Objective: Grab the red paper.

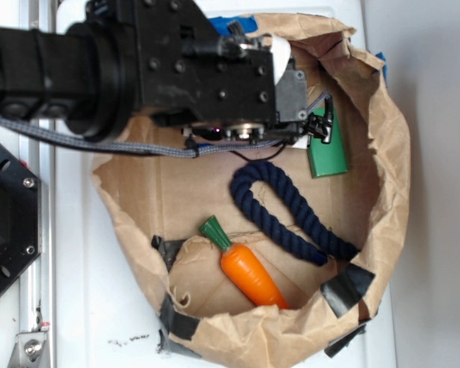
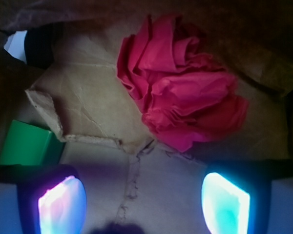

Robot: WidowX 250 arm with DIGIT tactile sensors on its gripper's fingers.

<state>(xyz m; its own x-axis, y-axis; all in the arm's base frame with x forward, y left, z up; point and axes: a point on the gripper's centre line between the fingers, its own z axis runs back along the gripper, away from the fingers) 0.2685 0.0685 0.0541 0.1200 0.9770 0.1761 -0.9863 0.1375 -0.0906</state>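
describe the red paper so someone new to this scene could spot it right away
Look inside the torn brown paper bag lying open on the white table. In the wrist view the red paper lies on the bag's floor ahead of the open tool, with a green block off to one side. It is the only bright red, crumpled, rose-like wad.

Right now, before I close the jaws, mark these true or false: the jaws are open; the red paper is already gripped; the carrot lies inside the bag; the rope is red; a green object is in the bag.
1. The jaws are open: true, both fingertips stand apart.
2. The red paper is gripped: false, it lies ahead of the jaws, untouched.
3. The carrot lies inside the paper bag: true.
4. The rope is red: false, dark blue.
5. A green object is in the bag: true.
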